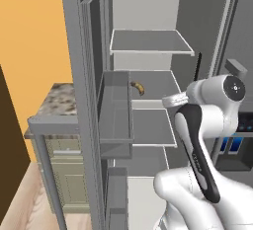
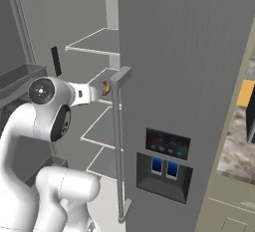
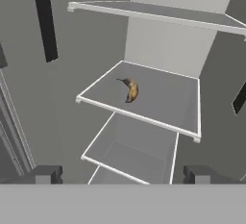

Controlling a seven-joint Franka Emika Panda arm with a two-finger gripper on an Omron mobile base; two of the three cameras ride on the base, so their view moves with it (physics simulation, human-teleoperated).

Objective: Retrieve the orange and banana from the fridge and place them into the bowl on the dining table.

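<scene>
The fridge [image 1: 74,76] stands with its left door swung open and grey shelves showing inside. A curved yellow-brown banana [image 3: 129,89] lies alone on the middle shelf [image 3: 163,100]; it also appears as the banana [image 1: 139,88] in the left base view and, partly behind the door handle, as the banana [image 2: 106,87]. My gripper [image 3: 122,175] is open, held in front of the shelves and pointing in at them, short of the banana with nothing between its fingertips [image 3: 45,175]. The orange, the bowl and the dining table are out of view.
Door bins [image 1: 116,120] hang on the open left door beside my arm. The shut right door carries a bar handle [image 2: 118,141] and a dark dispenser panel [image 2: 167,161]. A marbled counter [image 1: 59,100] with panelled cabinets stands left of the fridge.
</scene>
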